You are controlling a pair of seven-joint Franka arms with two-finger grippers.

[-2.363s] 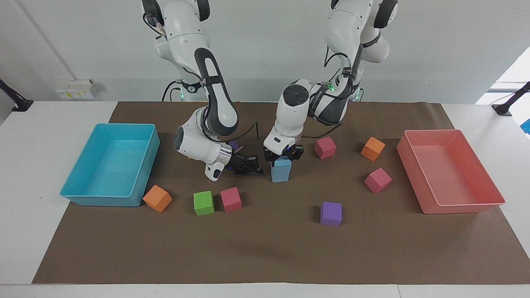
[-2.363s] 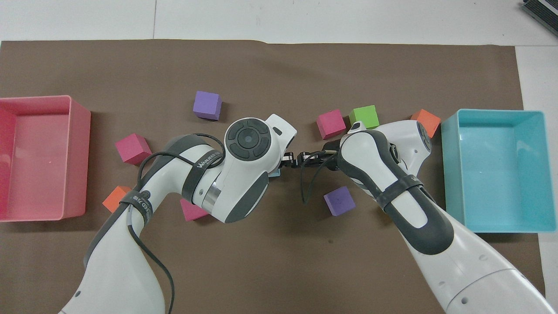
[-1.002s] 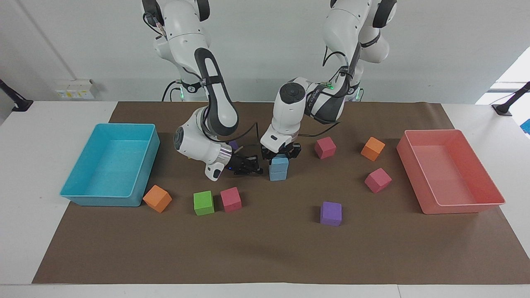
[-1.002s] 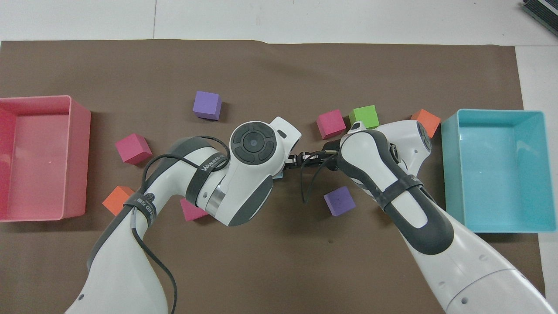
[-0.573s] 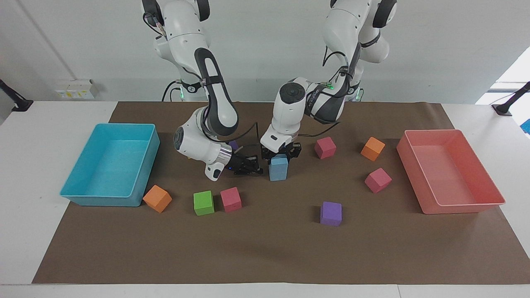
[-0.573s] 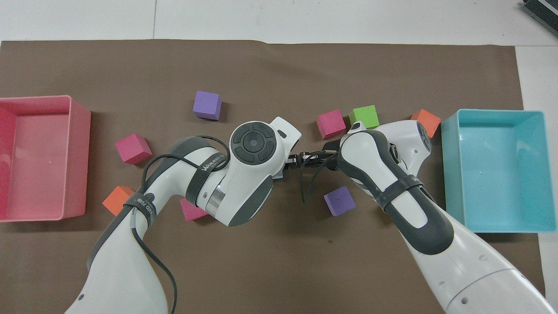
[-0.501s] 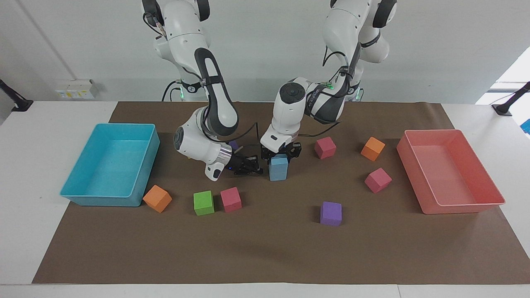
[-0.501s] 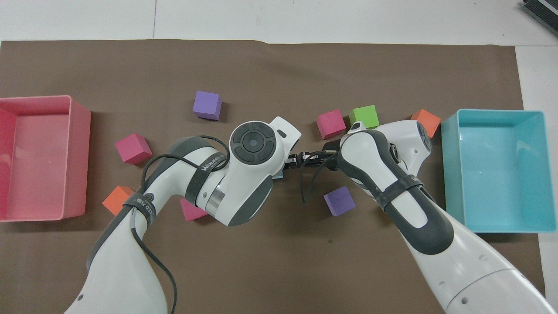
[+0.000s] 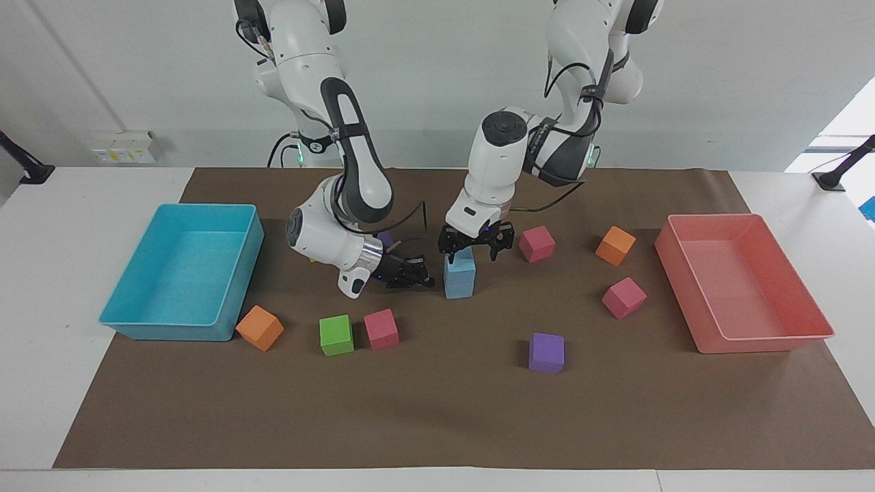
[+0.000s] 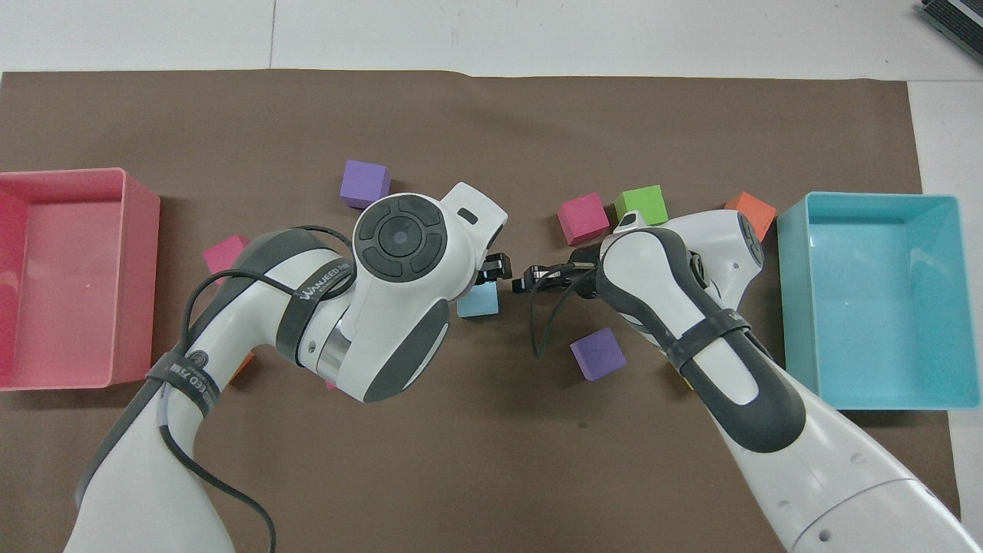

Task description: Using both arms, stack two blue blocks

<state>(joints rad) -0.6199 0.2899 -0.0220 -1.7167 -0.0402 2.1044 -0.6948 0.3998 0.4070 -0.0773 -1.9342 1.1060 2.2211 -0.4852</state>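
Observation:
The two blue blocks stand stacked mid-table, the upper blue block [image 9: 460, 267] on the lower blue block [image 9: 459, 287]. The top of the stack also shows in the overhead view [image 10: 478, 300]. My left gripper [image 9: 473, 254] is open just over the stack, its fingertips a little above the top of the upper block and apart from it. One of its fingers [image 10: 498, 267] shows in the overhead view. My right gripper [image 9: 412, 274] lies low beside the stack, toward the right arm's end, a short gap away and holding nothing; it also shows in the overhead view [image 10: 530, 274].
A turquoise tray [image 9: 137, 321] stands at the right arm's end, a pink tray [image 9: 765, 342] at the left arm's end. Loose cubes lie around: orange [image 9: 260, 328], green [image 9: 336, 335], pink [image 9: 381, 329], purple [image 9: 546, 352], pink [image 9: 623, 297], orange [image 9: 615, 245], pink [image 9: 536, 244].
My left gripper has opened, let go of the upper blue block and risen a little off the stack. The right arm has not moved.

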